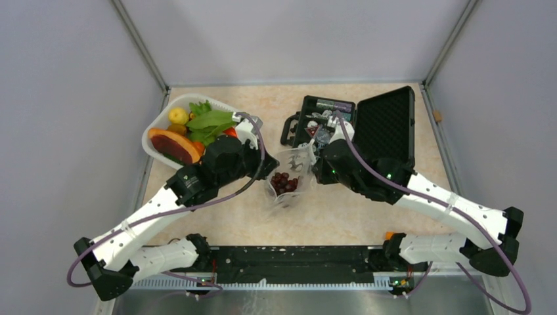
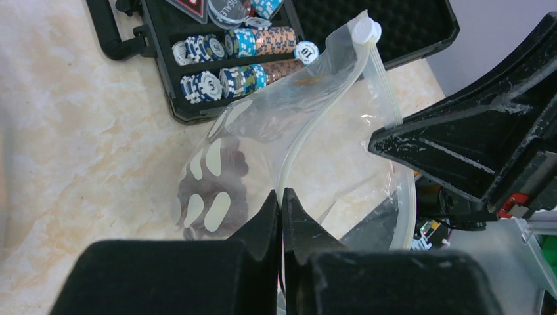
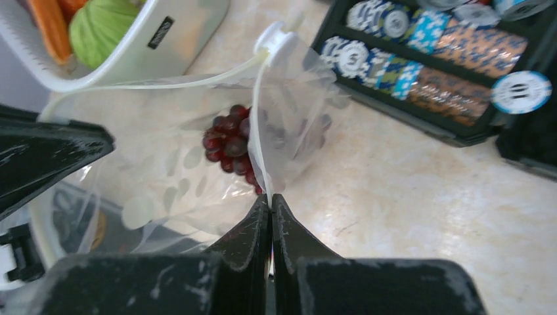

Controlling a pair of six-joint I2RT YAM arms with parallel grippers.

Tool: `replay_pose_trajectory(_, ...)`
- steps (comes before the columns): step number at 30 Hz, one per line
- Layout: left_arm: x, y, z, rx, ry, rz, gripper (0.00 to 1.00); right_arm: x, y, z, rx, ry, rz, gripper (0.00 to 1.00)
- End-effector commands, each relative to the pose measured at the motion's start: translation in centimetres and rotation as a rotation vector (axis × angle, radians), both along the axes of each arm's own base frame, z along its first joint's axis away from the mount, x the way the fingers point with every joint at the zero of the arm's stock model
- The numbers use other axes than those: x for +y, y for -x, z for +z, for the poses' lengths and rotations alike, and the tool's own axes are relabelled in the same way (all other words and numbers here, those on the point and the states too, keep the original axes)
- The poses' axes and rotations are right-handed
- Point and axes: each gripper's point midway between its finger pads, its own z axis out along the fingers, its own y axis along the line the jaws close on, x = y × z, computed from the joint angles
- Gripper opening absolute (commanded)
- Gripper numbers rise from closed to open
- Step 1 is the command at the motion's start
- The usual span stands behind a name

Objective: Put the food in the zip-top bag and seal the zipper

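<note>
Only the grapes are in the bag; its mouth is open and not sealed.
The left claw and the right claw are both fully closed, each pinching one side of the bag's mouth, and the bag hangs between them above the worktop. The lemon, the green leaves and the other food lie in the white basket. Most of the filling is left to do, and so is closing the zipper.
</note>
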Motion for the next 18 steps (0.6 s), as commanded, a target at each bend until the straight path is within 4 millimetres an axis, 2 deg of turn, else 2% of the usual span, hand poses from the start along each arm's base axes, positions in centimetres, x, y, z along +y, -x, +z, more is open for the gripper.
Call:
replay_pose_trajectory(1,-0.1,-0.4,2.8,-0.054,0.037,0.037,0.0,-3.4,-1.4,0.6,-0.06,0.227,-0.091,0.0)
replay_pose_trajectory(3,-0.1,-0.4,2.2,-0.043,0.03,0.047,0.0,-4.5,-1.6,-0.6,-0.044,0.303,-0.134,0.0)
replay_pose_trajectory(5,0.1,-0.7,1.5,-0.032,0.016,0.074,0.0,-4.8,-1.7,-0.8,-0.047,0.305,-0.159,0.0)
replay_pose_trajectory(7,0.7,-1.0,1.1,-0.026,0.003,0.114,0.0,-4.9,-1.9,0.0,-0.077,0.235,-0.193,0.0)
replay_pose_trajectory(9,1.4,-1.2,1.2,-0.03,0.005,0.154,0.0,-4.8,-1.8,2.4,-0.129,0.091,-0.205,0.0)
replay_pose_trajectory(10,1.3,-1.0,1.6,-0.038,0.02,0.143,0.0,-4.0,-1.5,3.8,-0.165,0.004,-0.157,0.0)
replay_pose_trajectory(12,-1.3,1.5,4.2,-0.079,0.102,-0.077,0.0,-2.9,-0.9,6.5,-0.248,-0.18,-0.082,0.0)
replay_pose_trajectory(13,-2.5,3.2,5.9,-0.092,0.149,-0.201,0.0,-2.5,-0.5,7.1,-0.274,-0.225,-0.044,0.03)
replay_pose_trajectory(14,-3.1,3.9,7.0,-0.095,0.172,-0.254,0.0,-2.1,-0.2,7.5,-0.288,-0.239,-0.003,0.03)
replay_pose_trajectory(15,-3.2,3.9,7.2,-0.096,0.165,-0.267,0.0,-2.0,-0.1,7.6,-0.287,-0.236,0.005,0.02)
replay_pose_trajectory(16,-3.1,3.2,6.5,-0.105,0.136,-0.238,0.0,-2.0,-0.2,7.5,-0.276,-0.23,-0.005,0.01)
replay_pose_trajectory(18,-1.8,0.7,2.9,-0.089,0.024,-0.1,0.0,-2.0,-0.6,6.6,-0.274,-0.202,-0.019,0.01)
